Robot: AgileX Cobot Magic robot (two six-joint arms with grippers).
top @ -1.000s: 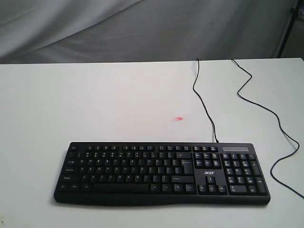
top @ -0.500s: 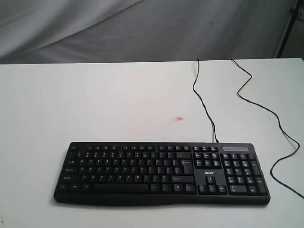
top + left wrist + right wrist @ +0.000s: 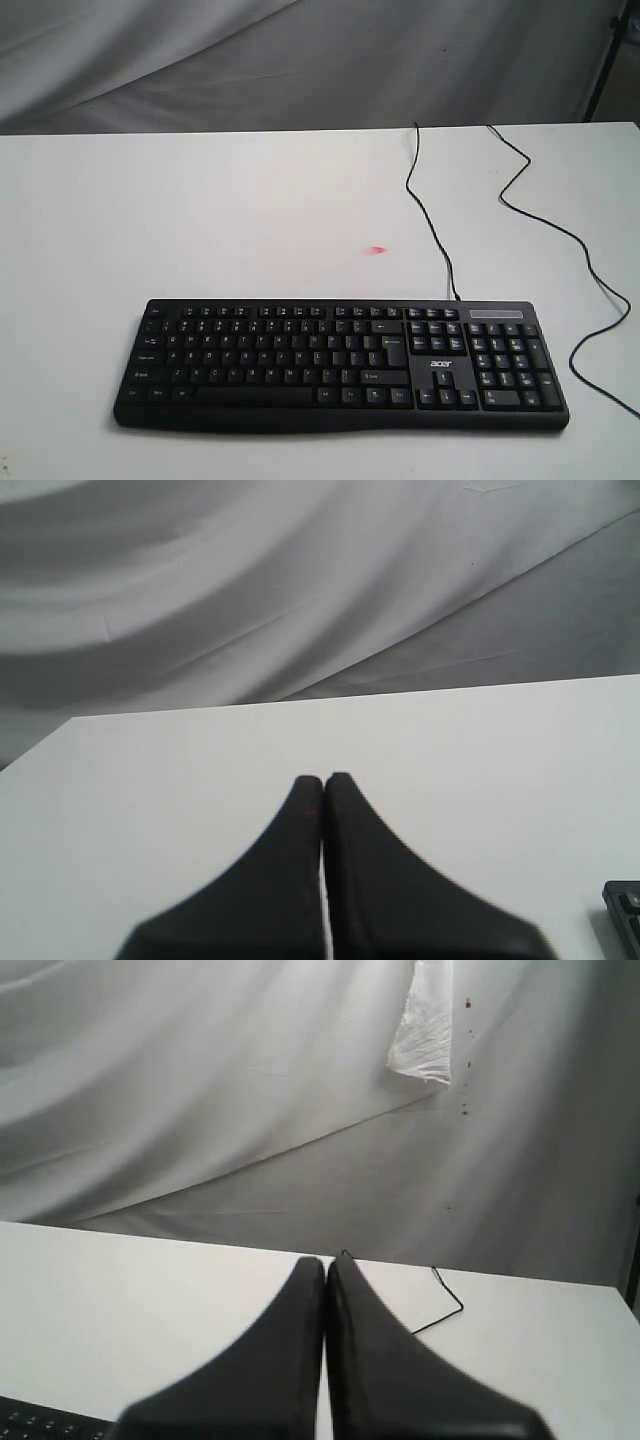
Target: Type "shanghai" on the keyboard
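The black keyboard [image 3: 340,365] with white legends and an "acer" logo lies near the front edge of the white table [image 3: 200,220]. Its thin black cable [image 3: 432,215] runs away toward the table's back edge. No arm shows in the exterior view. In the left wrist view my left gripper [image 3: 323,778] is shut with nothing in it, above bare table, and a corner of the keyboard [image 3: 624,910] shows at the frame's edge. My right gripper [image 3: 326,1260] is shut and empty too, with a few of the keyboard's [image 3: 40,1422] keys visible beside it.
A second black cable [image 3: 560,235] snakes over the right part of the table, and a cable [image 3: 440,1312] shows in the right wrist view. A small pink-red mark [image 3: 377,250] lies behind the keyboard. Grey cloth [image 3: 300,60] hangs behind the table.
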